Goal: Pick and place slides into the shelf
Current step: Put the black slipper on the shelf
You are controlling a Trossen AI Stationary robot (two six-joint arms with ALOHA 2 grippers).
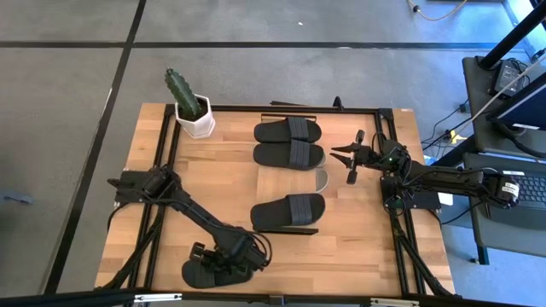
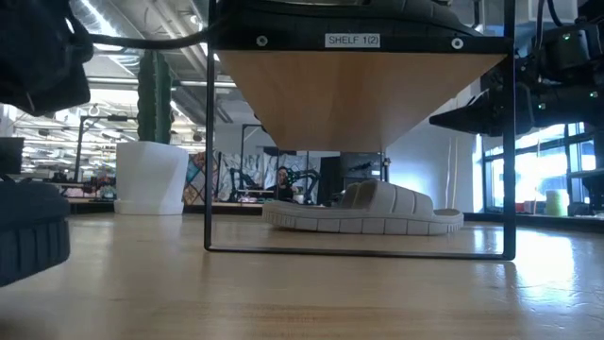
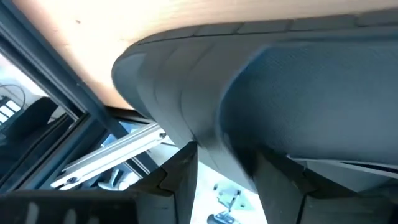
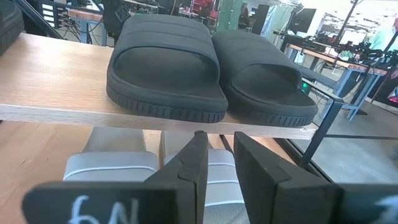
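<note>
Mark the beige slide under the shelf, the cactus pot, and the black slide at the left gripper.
pale beige rubber slide (image 2: 377,210), low view, strap
white cactus pot (image 1: 194,119), high view, rim
matte black rubber slide (image 1: 198,274), high view, sole end

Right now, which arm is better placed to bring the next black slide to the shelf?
The left. Its gripper is already down on a black slide at the table's near edge, while the right gripper hangs beside the shelf, holding nothing.

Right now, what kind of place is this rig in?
Probably a robotics lab or workshop: grey concrete floor around the wooden table, cabled equipment cart beside it, and workbenches across the open room behind.
</note>
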